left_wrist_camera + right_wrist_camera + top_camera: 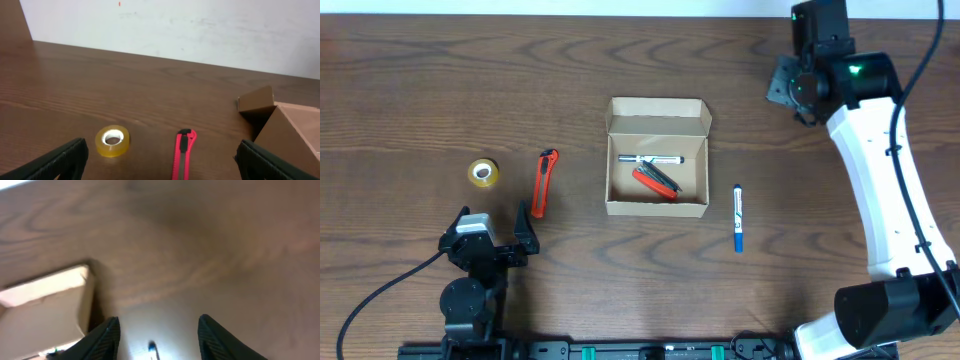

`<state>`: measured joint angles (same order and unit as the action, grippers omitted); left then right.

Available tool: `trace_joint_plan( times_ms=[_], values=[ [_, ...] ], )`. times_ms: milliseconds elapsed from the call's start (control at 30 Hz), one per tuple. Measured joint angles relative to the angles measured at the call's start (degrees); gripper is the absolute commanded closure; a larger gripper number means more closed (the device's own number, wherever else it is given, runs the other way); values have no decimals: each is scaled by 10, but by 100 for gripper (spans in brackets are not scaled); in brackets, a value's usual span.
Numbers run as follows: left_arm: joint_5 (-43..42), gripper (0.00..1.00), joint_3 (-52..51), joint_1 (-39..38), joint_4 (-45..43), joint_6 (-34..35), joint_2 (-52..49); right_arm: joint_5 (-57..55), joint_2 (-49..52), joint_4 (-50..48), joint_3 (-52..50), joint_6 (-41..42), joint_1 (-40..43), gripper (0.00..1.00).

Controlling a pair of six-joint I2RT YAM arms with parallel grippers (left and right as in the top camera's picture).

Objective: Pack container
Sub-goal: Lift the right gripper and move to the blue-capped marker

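Dark wood-grain surface [420,80] runs back to a pale wall, and the container [657,208] sits at the middle of it with its lid flap folded back, so the inside is open from above. Inside the container lie a grey marker [650,159] and a red-and-black item [655,181]; what that item is I cannot tell. Just right of the container lies a blue marker [739,218], parallel to its side and probably next to go in. Left of the container is a red utility knife [544,183], and beyond that a tape roll [484,173].

The left tool [492,228] rests low, left of and nearer than the container, its fingers spread and empty. The right tool [159,322] hangs above and to the right of the container, its fingers also apart with nothing between them. Its wrist view is blurred, showing only part of the box and the tip of a marker. The left wrist view crops the container to one corner.
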<state>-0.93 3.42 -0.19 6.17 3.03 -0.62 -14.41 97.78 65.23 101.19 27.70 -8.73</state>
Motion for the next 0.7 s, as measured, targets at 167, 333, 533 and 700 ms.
trace_joint_plan(
  times_ms=[167,333,533,700],
  values=[
    [0,5,0,0,0,0,0,9,-21,6,-62,40,0,49],
    [-2,5,0,0,0,0,0,48,-80,-81,-221,50,0,48],
    [-2,5,0,0,0,0,0,93,-116,-144,-356,4,0,48],
    [-2,5,0,0,0,0,0,114,-116,-178,-432,-25,0,48]
  ],
)
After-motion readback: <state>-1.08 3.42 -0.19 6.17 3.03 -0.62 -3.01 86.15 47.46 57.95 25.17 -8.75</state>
